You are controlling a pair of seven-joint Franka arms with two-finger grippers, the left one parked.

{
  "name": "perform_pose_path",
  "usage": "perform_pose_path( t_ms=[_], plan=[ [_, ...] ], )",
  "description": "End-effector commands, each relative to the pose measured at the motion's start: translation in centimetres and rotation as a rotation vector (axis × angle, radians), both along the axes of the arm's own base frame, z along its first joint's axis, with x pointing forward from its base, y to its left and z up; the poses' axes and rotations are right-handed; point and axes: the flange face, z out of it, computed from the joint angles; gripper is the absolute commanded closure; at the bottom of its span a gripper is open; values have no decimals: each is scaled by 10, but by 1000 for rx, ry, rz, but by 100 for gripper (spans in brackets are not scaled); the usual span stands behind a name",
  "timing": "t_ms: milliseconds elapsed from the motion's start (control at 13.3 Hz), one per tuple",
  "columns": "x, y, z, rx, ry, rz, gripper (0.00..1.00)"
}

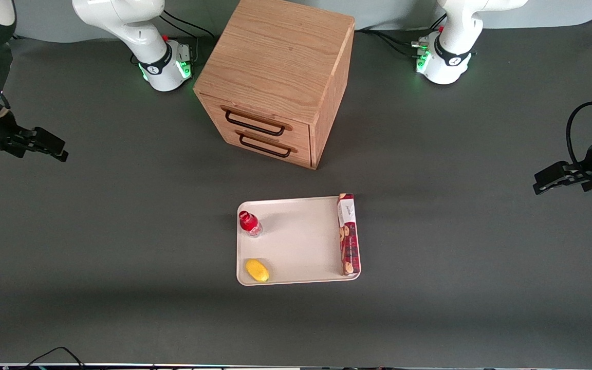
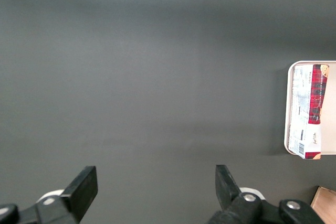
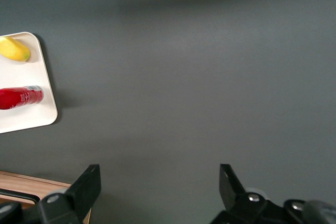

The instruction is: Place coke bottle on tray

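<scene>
Coke bottle (image 1: 250,224) stands upright on tray (image 1: 301,241) near lemon (image 1: 257,270); hand (image 1: 49,144) wide open, empty, well apart over surface (image 1: 121,231); placement looks done, arm best kept clear

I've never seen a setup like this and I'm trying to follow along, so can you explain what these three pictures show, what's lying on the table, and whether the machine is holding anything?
Two white robot arms are bolted to a grey table. One picture looks at them from the front; the other two come from cameras on the arms' wrists, looking down past their black fingers.

In the middle lies a flat off-white rectangular tray. Standing on it is a small slim red coke bottle. A yellow lemon-like fruit lies nearer the front camera, and a long red-brown cookie box lies along the tray's rim. Farther from the camera stands a wooden two-drawer box.

The working arm's end effector hangs open and empty at its own end of the table, well away from the tray. So the bottle is already on the tray.
</scene>
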Motion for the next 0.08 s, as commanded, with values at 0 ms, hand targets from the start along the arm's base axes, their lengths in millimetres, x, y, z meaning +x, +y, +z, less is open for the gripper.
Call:
perform_pose_path(
  t_ms=[0],
  plan=[
    [5,5,3,13,-20,21,0]
  ],
)
